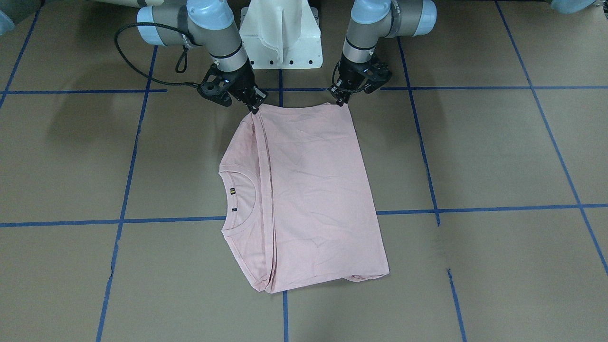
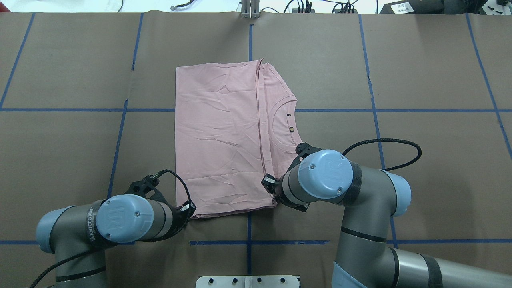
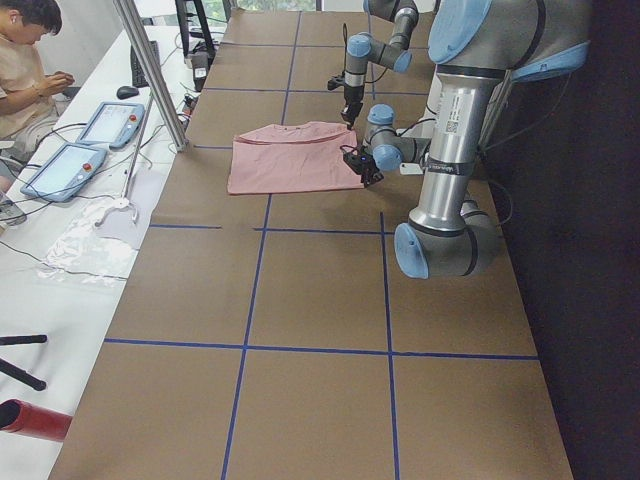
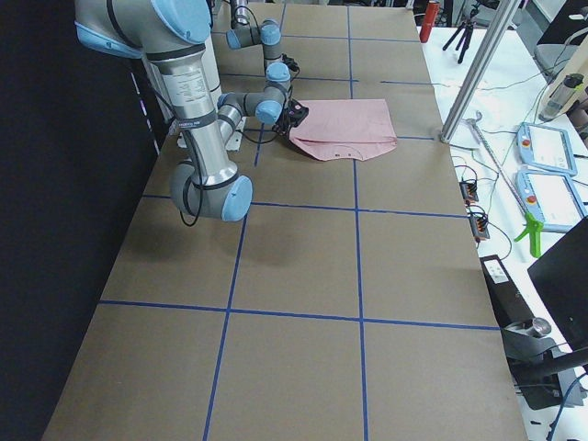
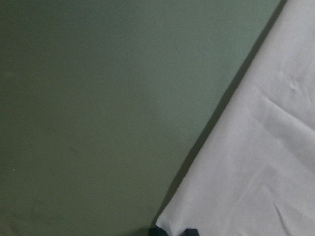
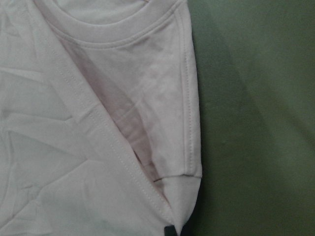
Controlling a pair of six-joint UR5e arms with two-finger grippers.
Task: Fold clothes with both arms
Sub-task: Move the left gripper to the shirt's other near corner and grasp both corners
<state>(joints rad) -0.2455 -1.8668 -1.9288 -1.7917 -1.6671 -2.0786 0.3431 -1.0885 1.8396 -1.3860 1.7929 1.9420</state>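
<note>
- T-shirt [image 1: 313, 190], pale pink, lies folded flat on the brown table [image 1: 475, 156], stretching away from both sets of fingertips toward the side far from the robot.
- Left gripper [image 1: 340, 99] is closing its fingers on one corner of the shirt's near edge. The left wrist view shows that corner between two dark fingertips [image 5: 155, 230] that are still apart.
- Right gripper [image 1: 255, 105] pinches the other corner of the same edge, where the folded-over layer meets the sleeve. Its wrist view shows the cloth drawn to a point at one dark fingertip [image 6: 170, 230].
- Neckline [image 1: 244, 199] lies beyond the right gripper's fingers, partly covered by the folded layer, whose hem runs straight out from those fingers.
- Between the two corners, the near edge runs straight.
- Blue tape lines [image 1: 498, 208] cross the table beside and beyond the fingers, and the white pedestal [image 1: 281, 33] stands just behind them.
- A person [image 3: 25, 60] sits at a side bench, well apart from both grippers.
</note>
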